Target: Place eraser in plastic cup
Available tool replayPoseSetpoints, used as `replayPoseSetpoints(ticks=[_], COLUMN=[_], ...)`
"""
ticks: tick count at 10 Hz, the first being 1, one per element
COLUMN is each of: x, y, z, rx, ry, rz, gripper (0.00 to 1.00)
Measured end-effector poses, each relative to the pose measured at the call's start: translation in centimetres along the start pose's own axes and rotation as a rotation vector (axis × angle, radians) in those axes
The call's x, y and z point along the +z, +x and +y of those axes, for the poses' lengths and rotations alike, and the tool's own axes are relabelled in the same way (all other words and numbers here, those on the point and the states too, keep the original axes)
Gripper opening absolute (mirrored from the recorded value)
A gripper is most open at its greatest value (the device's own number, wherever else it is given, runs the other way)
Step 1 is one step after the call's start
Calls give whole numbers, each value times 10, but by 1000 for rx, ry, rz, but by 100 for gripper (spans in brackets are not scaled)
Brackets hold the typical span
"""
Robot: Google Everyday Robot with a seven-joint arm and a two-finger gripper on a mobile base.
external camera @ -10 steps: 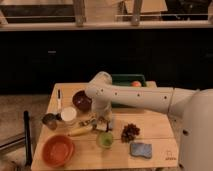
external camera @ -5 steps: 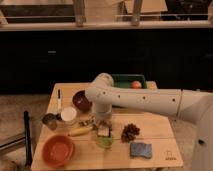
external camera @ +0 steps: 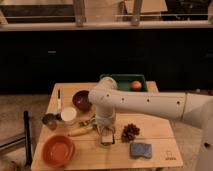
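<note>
Camera view. White robot arm (external camera: pixel 150 104) reached in from the right and bent down over the front-centre of the wooden tabletop (external camera: pixel 160 142). Gripper (external camera: pixel 106 133) stood low, right on top of the small light-green translucent plastic cup (external camera: pixel 106 141), hiding most of it. The gripper was closed. The small whitish eraser showed between the gripper's fingers.

The cup sat between a yellow banana (external camera: pixel 80 131) on its left and a dark red cluster (external camera: pixel 131 132) on its right. Blue-grey spongy pad (external camera: pixel 140 149) lay front right, round orange bowl (external camera: pixel 58 150) front left. Dark green tray (external camera: pixel 120 80) at the back held an orange fruit (external camera: pixel 136 85).

A second before, the cup showed plainly in front of the gripper. Since then the gripper had moved over it. The other things had not shifted.
</note>
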Motion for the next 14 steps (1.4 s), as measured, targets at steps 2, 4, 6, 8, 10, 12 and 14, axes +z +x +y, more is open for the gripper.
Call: replayPoseSetpoints(ticks=[2, 4, 6, 8, 10, 12, 14], x=[9, 18, 24, 26, 26, 27, 27], y=[-2, -3, -3, -3, -3, -4, -5], z=[2, -2, -4, -8, -8, -10, -14], rx=[-19, -46, -61, -75, -77, -81, -93], ry=[1, 3, 4, 8, 15, 17, 13], rz=[-28, -52, -69, -84, -93, -100, -101], gripper=[0, 0, 7, 27, 48, 67, 80])
